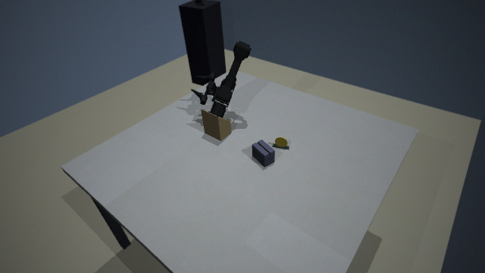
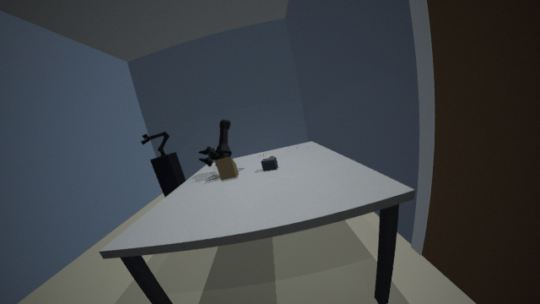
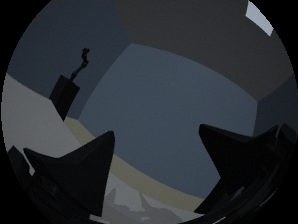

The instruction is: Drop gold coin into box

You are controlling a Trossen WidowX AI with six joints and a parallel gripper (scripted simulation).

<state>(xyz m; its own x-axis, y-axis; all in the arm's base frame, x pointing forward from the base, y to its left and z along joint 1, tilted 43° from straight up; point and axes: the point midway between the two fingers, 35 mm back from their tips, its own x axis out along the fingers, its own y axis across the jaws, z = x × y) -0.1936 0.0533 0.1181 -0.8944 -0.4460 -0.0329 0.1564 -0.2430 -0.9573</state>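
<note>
The gold coin [image 1: 280, 142] stands on its edge in the dark-green holder [image 1: 281, 146] on the white table top. The grey box [image 1: 263, 152] with the slot in its lid sits just left of it, close by but apart. In the exterior view the box [image 2: 269, 164] shows small, with a bit of the coin [image 2: 272, 157] behind it. My gripper [image 1: 199, 96] is far from both, near the arm's base, pointing away to the left, open and empty. The wrist view shows its two spread fingers against the wall, with nothing between them.
A tan cardboard box [image 1: 216, 124] stands right in front of the arm's base [image 1: 223, 102]. A tall black column [image 1: 202, 39] stands behind the table's far edge; in the exterior view it shows as a black pedestal [image 2: 168, 172].
</note>
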